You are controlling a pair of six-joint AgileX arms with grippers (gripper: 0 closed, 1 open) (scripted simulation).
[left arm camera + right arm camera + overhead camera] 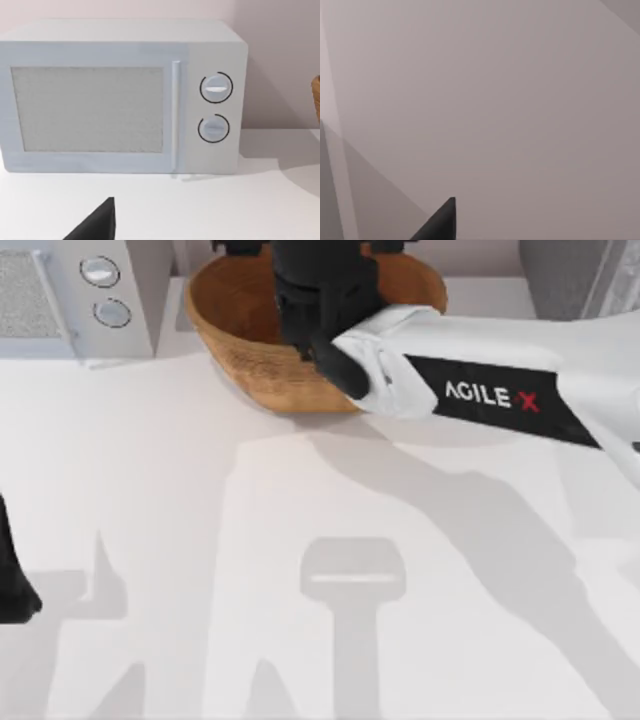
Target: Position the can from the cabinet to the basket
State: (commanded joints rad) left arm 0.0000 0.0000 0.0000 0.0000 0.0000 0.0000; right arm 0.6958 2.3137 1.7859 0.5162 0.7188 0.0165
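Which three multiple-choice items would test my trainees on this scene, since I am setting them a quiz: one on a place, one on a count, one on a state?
1. Where is the right gripper?
A. over the basket
B. at the table's near edge
C. low at the table's left edge

2. How many dials has the microwave?
A. one
B. two
C. four

3. How is the microwave's door?
A. wide open
B. taken off
C. shut

Key: 1 A, in the top view the right gripper hangs above the basket, while the left arm sits parked at the table's left edge. 2 B, two dials stand one over the other. 3 C, the door lies flush with the front.
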